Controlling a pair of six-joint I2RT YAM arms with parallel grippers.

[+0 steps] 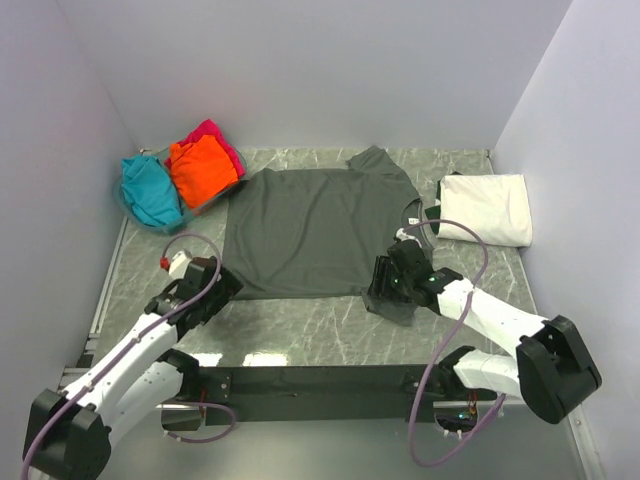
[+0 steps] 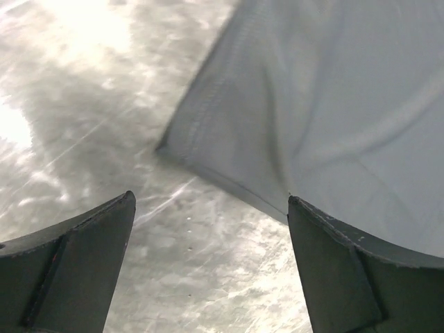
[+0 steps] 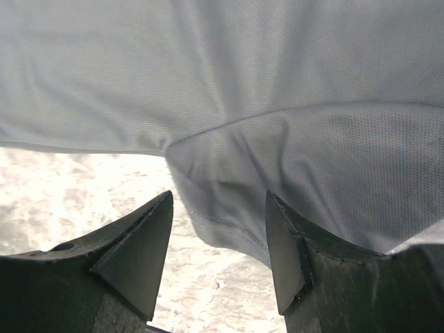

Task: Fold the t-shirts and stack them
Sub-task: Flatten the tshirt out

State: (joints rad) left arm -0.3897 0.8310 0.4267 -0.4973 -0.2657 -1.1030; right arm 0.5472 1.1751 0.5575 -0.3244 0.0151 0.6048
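Left gripper (image 2: 209, 196) stands wide, empty, at dark grey t-shirt (image 1: 310, 230) hem corner; right gripper (image 3: 218, 194) parted, empty, at sleeve. Folding begins: I next pinch both points.

Matt knit t-shirt (image 1: 310, 230), glossy marbled table (image 1: 300, 330)

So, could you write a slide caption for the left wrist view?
Open left claw above the table, at a hem corner of the grey t-shirt.
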